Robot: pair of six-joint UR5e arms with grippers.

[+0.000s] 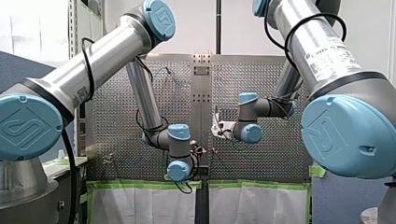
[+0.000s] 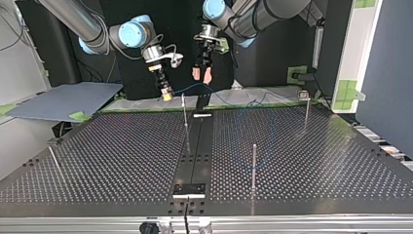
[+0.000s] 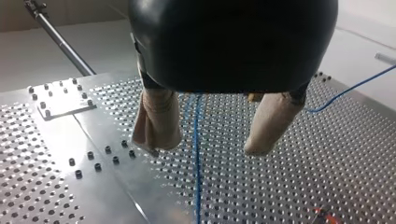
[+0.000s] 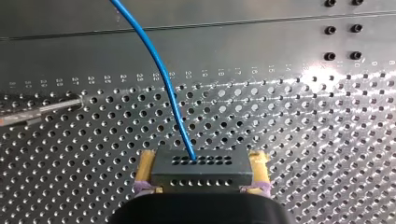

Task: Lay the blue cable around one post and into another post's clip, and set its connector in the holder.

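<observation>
In the right wrist view my right gripper (image 4: 202, 163) is shut on a dark grey connector (image 4: 201, 169), its yellow pads (image 4: 145, 165) on both sides. The blue cable (image 4: 159, 65) leaves the connector and arcs away over the perforated table. At the top view's far edge that gripper (image 2: 166, 93) hangs left of the centre strip, with the cable (image 2: 187, 89) trailing rightward. My left gripper (image 2: 202, 74) hangs just beside it, open. In the left wrist view its beige fingers (image 3: 156, 119) stand apart above the plate, and the cable (image 3: 196, 154) runs below the gap between them, untouched.
Thin metal posts stand on the table in the top view: one by the centre strip (image 2: 185, 122), one nearer the front (image 2: 253, 165), one at far right (image 2: 307, 109). A dark plate (image 2: 190, 189) sits at the strip's near end. A screwed plate (image 3: 60, 100) lies beside my left gripper.
</observation>
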